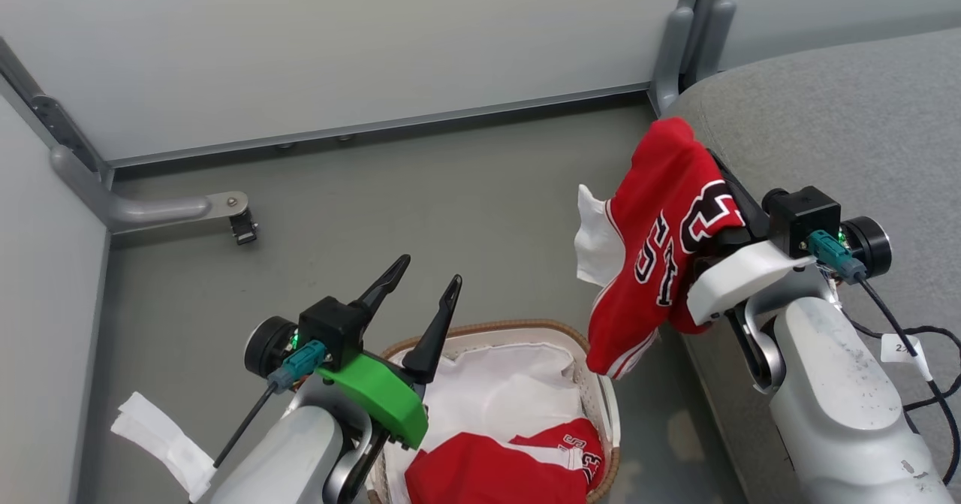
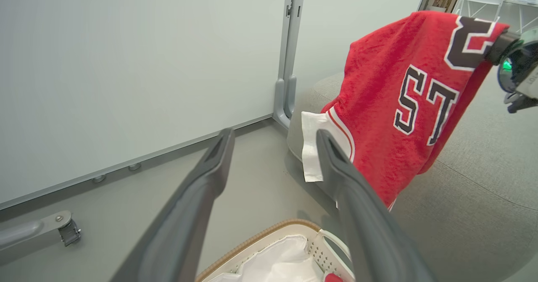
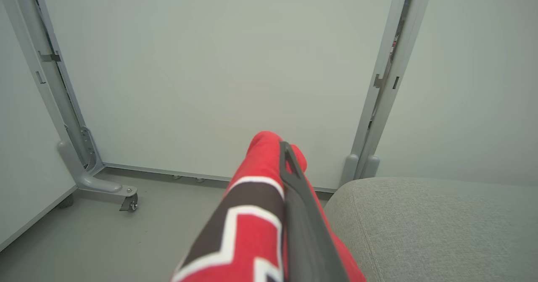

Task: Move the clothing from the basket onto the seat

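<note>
Aloft, red garment (image 1: 661, 241) clamped in right gripper (image 3: 283, 154) jaws, draped beside seat (image 1: 826, 113), left gripper (image 1: 430, 271) wide above basket (image 1: 495, 328).

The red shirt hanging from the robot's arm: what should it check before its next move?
1. Grip: right gripper shut on the shirt, cloth draped over it: ok.
2. Shirt hangs clear of the basket: ok.
3. Shirt above the seat: not ok; it hangs mostly beside the seat's edge, over the floor.
4. Left gripper open, apart from the shirt: ok.
5. Basket emptied: not ok; a second red garment lies inside.
6. White piece at the shirt's edge, attached or loose: cannot tell.
</note>
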`<state>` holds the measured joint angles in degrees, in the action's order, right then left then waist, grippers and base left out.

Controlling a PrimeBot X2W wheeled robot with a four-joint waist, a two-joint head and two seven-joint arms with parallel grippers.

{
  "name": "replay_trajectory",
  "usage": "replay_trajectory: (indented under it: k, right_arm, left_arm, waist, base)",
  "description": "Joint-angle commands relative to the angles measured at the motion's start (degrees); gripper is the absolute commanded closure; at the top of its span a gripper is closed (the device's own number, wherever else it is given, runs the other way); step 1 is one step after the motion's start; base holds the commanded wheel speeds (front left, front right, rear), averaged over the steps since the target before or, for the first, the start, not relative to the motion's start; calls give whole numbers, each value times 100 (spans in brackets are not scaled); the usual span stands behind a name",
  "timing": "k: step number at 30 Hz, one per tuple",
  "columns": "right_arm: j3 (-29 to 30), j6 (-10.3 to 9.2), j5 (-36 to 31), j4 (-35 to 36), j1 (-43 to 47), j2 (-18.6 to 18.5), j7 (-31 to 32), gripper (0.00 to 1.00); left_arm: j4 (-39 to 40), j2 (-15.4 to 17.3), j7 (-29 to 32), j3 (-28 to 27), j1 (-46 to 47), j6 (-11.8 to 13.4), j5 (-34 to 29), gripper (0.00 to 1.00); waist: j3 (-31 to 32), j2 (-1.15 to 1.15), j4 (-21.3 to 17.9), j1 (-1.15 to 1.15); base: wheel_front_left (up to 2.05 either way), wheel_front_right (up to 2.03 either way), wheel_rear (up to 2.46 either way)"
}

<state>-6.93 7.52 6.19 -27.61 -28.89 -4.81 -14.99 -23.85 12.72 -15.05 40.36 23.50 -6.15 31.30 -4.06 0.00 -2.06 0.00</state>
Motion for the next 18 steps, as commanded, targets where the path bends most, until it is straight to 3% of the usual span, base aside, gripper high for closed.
replay_trajectory:
  k: [1, 10, 18]
  right_arm:
    - [23, -6, -44, 51, 19, -60, -30, 100]
    - [220, -6, -89, 303, 136, -200, -29, 100]
    - [402, -6, -105, 458, 267, -218, -30, 100]
  left_arm:
    - [48, -46, -15, -70, -131, -31, -102, 0]
    - [40, -324, -12, -242, -255, -81, -549, 0]
    - [-27, -356, -13, -288, -52, -122, -802, 0]
  waist:
    - [-89, 0, -178, 0]
    - [-353, 0, -1021, 0]
    - [-640, 0, -1770, 0]
  base:
    - [0, 0, 0]
    - [0, 0, 0]
    - [0, 0, 0]
